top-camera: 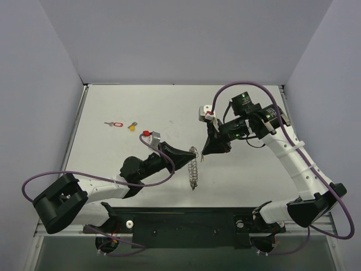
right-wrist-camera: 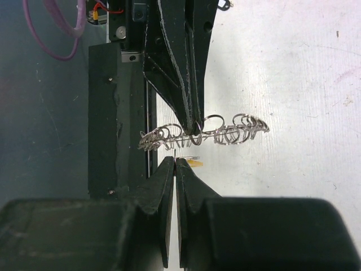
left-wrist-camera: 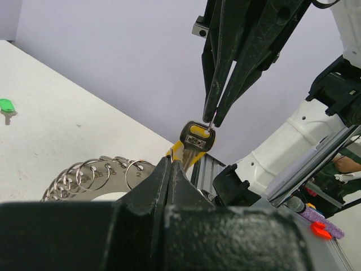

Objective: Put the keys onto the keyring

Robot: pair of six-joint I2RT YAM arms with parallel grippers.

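Note:
The keyring [top-camera: 194, 171] is a stiff, flat metal plate with small rings around its edge, with my left gripper [top-camera: 190, 154] shut on its upper part. In the right wrist view the keyring [right-wrist-camera: 225, 134] stretches sideways under the left fingertips [right-wrist-camera: 192, 116]. My right gripper [top-camera: 205, 153] is shut on the thin wire loop of a key [left-wrist-camera: 197, 139] with a black and yellow head. That key dangles right beside the left gripper [left-wrist-camera: 169, 162] and the ring plate [left-wrist-camera: 96, 176]. Its yellow edge [right-wrist-camera: 195, 162] peeks out by my right gripper [right-wrist-camera: 176, 161].
A red-tagged key [top-camera: 116, 123] and a yellow-headed key [top-camera: 132, 126] lie on the white table at the far left. A green-headed key [left-wrist-camera: 7, 105] lies on the table too. The black base rail [top-camera: 186, 223] runs along the near edge.

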